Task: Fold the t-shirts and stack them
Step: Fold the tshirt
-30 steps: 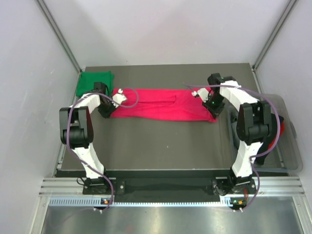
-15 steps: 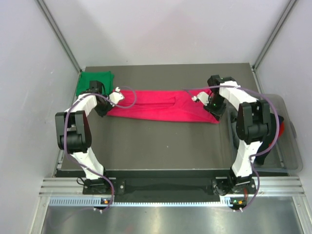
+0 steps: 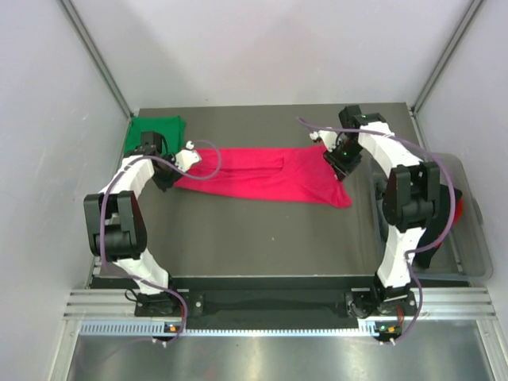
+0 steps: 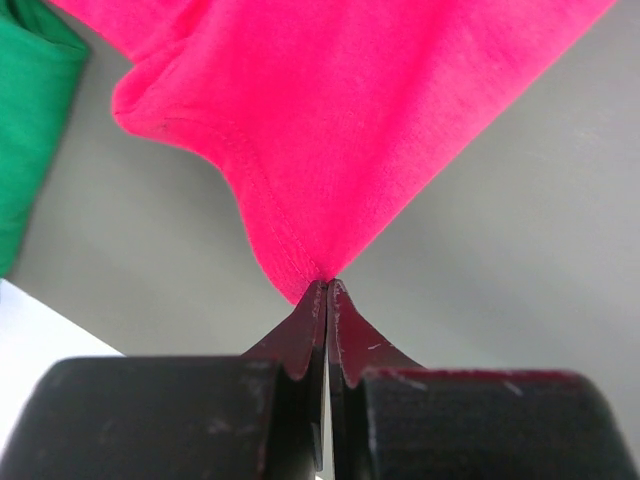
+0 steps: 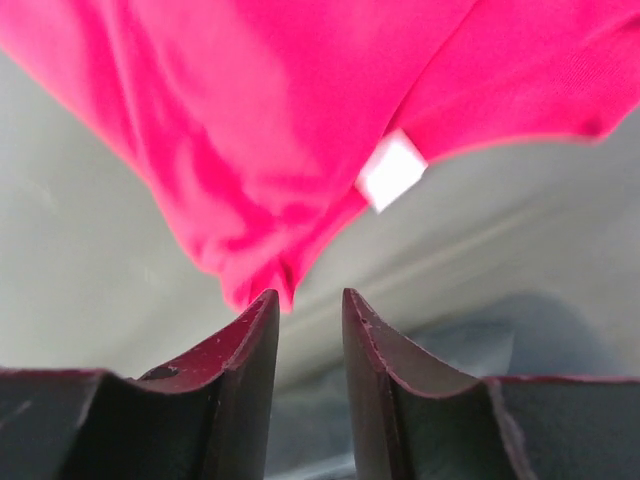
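Pink t-shirt (image 3: 270,171) at table centre was plain crimson-pink, no print, with a small white neck label (image 5: 391,170). Green t-shirt (image 3: 153,131) at 10 o'clock was plain emerald. Table (image 3: 262,230) was flat dark grey. Left pincer (image 4: 327,290) and right pincer (image 5: 310,300) were black with a reddish sheen. Left arm (image 3: 131,178) and right arm (image 3: 389,155) were white with black joints and purple cables (image 3: 210,163). Bin (image 3: 468,238) at 3 o'clock was translucent grey.

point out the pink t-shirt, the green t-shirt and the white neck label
pink t-shirt (image 3: 262,171), top external view, middle of the spread cloth
green t-shirt (image 3: 155,131), top external view, centre of the cloth
white neck label (image 5: 392,170), right wrist view, centre of the label
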`<action>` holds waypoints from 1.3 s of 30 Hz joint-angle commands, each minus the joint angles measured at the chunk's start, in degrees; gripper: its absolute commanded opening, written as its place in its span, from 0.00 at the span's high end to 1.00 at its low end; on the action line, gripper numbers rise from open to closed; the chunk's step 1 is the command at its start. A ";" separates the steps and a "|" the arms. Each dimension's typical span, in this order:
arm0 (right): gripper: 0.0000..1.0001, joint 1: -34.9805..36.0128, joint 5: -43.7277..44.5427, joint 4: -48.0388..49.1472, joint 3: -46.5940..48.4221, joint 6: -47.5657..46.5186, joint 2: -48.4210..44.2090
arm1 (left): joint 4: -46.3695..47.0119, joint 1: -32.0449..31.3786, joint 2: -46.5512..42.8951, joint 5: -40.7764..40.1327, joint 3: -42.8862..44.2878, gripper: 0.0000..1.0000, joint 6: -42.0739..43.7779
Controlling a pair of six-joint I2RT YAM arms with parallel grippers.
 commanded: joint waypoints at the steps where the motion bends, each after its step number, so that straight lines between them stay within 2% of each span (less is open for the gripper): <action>1: 0.67 -0.81 -3.14 4.66 4.40 6.94 4.92 | -3.05 0.43 -4.97 2.14 -2.61 1.00 0.59; 7: 0.66 -0.72 -0.86 3.78 10.12 9.50 12.31 | -3.93 0.43 -10.61 2.05 -6.22 1.00 0.85; 15: 0.65 -0.72 2.40 7.21 9.15 10.81 13.99 | -5.16 0.44 -16.93 0.65 -11.23 1.00 1.46; 23: 0.64 -0.81 3.11 7.83 9.50 11.52 17.06 | -7.53 0.43 -20.80 1.17 -12.65 1.00 0.85; 29: 0.54 -0.64 1.26 0.72 15.73 12.04 22.41 | -9.38 0.43 -24.49 2.66 -14.40 1.00 -0.64; 33: 0.92 0.07 3.19 1.06 15.92 12.57 23.92 | -10.52 0.43 -27.39 3.54 -16.77 1.00 -1.70; 36: 0.98 0.50 4.68 2.03 16.80 12.84 24.88 | -11.92 0.35 -29.24 4.24 -18.53 1.00 -1.44; 39: 1.00 1.21 6.09 4.92 17.67 13.10 25.06 | -14.12 0.26 -30.91 6.17 -20.37 1.00 -0.48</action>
